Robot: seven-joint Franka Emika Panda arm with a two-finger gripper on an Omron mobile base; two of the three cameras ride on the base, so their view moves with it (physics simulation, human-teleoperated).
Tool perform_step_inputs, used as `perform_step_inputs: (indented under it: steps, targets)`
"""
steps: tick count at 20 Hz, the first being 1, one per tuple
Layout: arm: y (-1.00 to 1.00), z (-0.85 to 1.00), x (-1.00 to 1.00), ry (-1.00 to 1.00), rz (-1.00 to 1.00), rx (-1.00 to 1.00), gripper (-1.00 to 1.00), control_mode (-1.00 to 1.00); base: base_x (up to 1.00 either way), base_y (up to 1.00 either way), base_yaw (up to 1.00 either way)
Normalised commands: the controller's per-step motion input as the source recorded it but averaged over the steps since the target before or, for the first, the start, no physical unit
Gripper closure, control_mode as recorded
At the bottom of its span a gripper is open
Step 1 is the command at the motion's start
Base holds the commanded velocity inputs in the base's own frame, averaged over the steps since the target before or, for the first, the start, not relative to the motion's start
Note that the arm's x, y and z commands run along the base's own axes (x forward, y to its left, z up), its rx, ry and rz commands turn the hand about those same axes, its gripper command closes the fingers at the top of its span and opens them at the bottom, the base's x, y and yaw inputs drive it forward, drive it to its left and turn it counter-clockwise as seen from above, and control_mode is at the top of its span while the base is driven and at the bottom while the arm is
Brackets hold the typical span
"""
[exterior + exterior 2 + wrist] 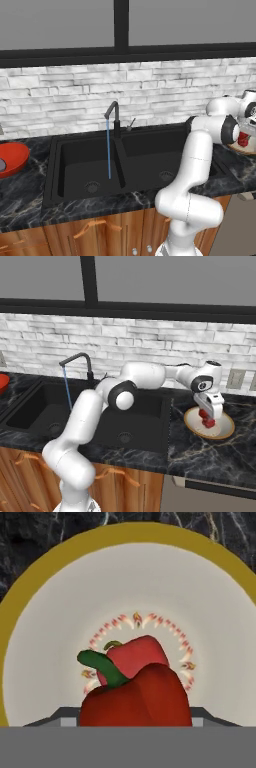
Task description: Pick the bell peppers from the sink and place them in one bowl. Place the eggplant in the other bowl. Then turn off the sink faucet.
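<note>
My gripper (208, 419) hangs just over the tan bowl (223, 432) on the right counter, shut on a red bell pepper (145, 698) with a green stem. A second bell pepper (141, 651) lies in the bowl's cream inside (50, 637), right beneath the held one. The black sink (75, 167) shows nothing in its two basins. Water runs in a thin blue stream (108, 150) from the black faucet (114, 116) into the left basin. The red bowl (15, 156) sits on the left counter, with a pale grey bit, likely the eggplant (1, 165), at the picture's edge.
The faucet's grey lever (132, 123) stands behind the sink's divider. My white arm stretches across the right basin towards the bowl. A brick wall with outlets (234, 378) backs the dark marble counter (200, 453).
</note>
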Motion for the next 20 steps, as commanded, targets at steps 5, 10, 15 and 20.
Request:
perform_step_inputs:
  steps: [5,10,15,20]
  targets:
    - [-0.1,-0.12,-0.05,0.0,0.0,0.04,-1.0,-1.0,0.0,0.0,0.0]
    - [0.21,0.02,-0.26,0.0,-0.01,0.0,-1.0,-1.0,0.0,0.0,0.0]
    - [0.36,0.24,-0.23,0.0,0.0,0.0,-1.0,-1.0,0.0,0.0,0.0]
    - [0.75,0.32,-0.21,0.0,0.0,-0.07,-1.0,-1.0,0.0,0.0,0.0]
